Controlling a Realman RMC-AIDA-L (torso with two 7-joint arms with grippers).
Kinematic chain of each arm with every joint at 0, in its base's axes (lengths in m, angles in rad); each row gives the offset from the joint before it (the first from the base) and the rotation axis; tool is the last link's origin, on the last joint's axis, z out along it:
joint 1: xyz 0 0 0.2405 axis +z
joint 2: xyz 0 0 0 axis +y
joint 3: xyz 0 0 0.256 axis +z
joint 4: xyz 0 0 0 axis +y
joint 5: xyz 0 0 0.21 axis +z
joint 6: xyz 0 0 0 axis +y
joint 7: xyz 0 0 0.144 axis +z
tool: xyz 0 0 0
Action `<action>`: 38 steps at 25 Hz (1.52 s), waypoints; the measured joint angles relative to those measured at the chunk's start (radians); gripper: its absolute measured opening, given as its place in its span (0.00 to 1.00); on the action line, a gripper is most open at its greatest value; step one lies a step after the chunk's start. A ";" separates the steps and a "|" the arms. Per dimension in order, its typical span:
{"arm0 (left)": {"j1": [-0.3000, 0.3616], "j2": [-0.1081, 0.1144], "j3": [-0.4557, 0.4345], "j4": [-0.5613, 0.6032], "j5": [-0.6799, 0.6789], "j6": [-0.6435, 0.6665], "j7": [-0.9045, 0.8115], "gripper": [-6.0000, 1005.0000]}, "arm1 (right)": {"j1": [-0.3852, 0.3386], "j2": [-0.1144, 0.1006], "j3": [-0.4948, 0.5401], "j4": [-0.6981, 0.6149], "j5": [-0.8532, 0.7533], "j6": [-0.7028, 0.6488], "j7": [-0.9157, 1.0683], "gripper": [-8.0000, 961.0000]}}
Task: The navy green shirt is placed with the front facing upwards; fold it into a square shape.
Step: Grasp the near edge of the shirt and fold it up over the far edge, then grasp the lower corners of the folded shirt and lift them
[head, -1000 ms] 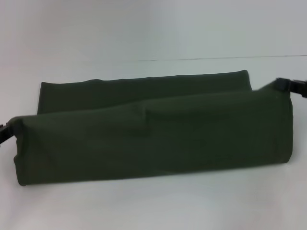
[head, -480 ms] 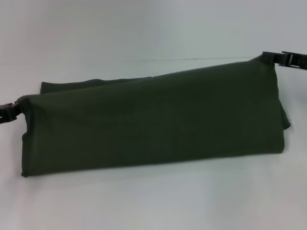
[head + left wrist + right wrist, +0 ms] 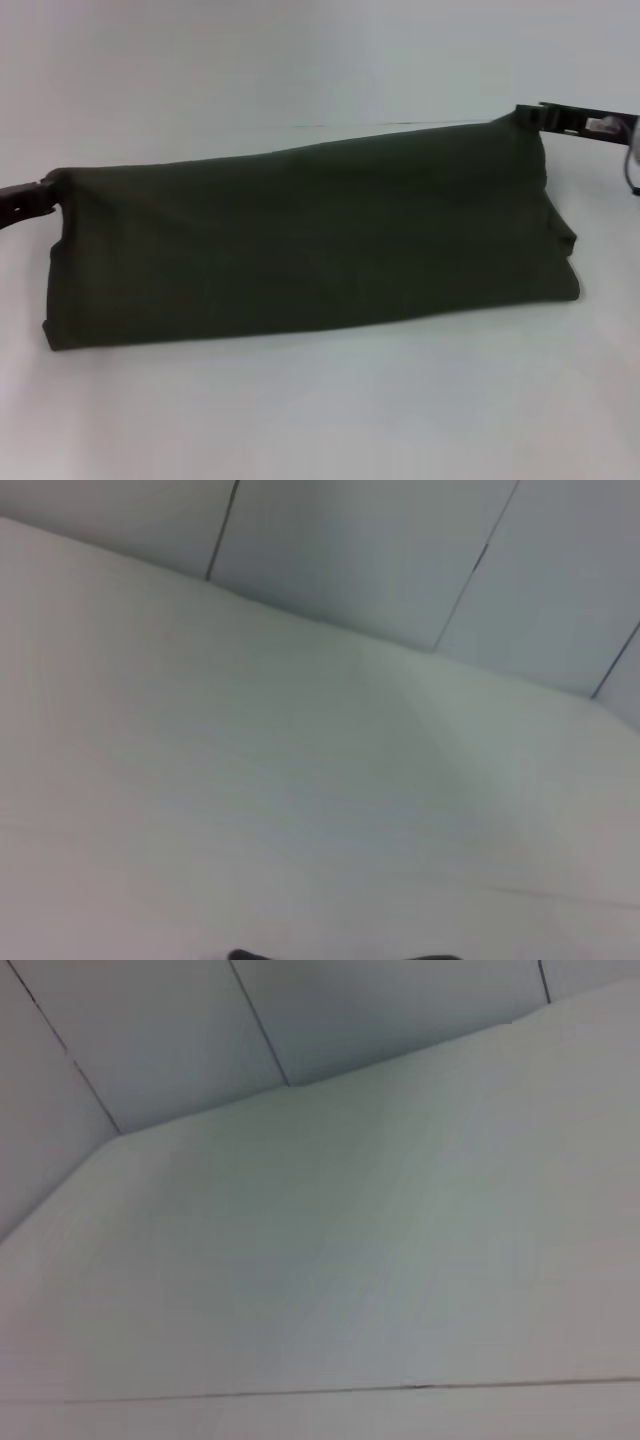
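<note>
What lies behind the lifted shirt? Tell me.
The navy green shirt, held up at its top corners by the left gripper and right gripper, hides the table directly behind it; only bare white surface shows beyond.

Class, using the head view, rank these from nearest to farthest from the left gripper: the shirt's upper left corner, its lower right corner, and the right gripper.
1. Upper left corner, held at the left gripper.
2. Right gripper, up at the upper right corner.
3. Lower right corner, at the shirt's far end; close to item 2.
</note>
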 joint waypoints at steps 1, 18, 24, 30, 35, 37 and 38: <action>-0.007 -0.002 0.014 -0.008 0.000 -0.032 -0.001 0.08 | 0.007 0.004 -0.006 0.011 -0.001 0.023 -0.001 0.06; -0.099 0.005 0.089 -0.125 -0.001 -0.287 -0.026 0.09 | 0.081 0.040 -0.035 0.074 0.004 0.245 -0.095 0.08; -0.100 0.005 0.089 -0.129 -0.001 -0.338 -0.045 0.09 | 0.091 0.045 -0.042 0.070 0.004 0.275 -0.098 0.19; -0.100 0.005 0.089 -0.129 -0.010 -0.341 -0.045 0.38 | 0.087 0.048 -0.043 0.074 0.004 0.284 -0.093 0.37; -0.094 0.008 0.107 -0.107 -0.032 -0.294 -0.048 0.60 | 0.058 0.068 -0.041 0.024 0.005 0.244 -0.096 0.50; -0.089 0.012 0.114 -0.092 -0.030 -0.244 -0.066 0.64 | 0.035 0.082 -0.045 -0.020 0.002 0.196 -0.102 0.55; -0.084 0.016 0.115 -0.084 -0.029 -0.212 -0.074 0.66 | 0.027 0.085 -0.048 -0.036 0.001 0.176 -0.103 0.58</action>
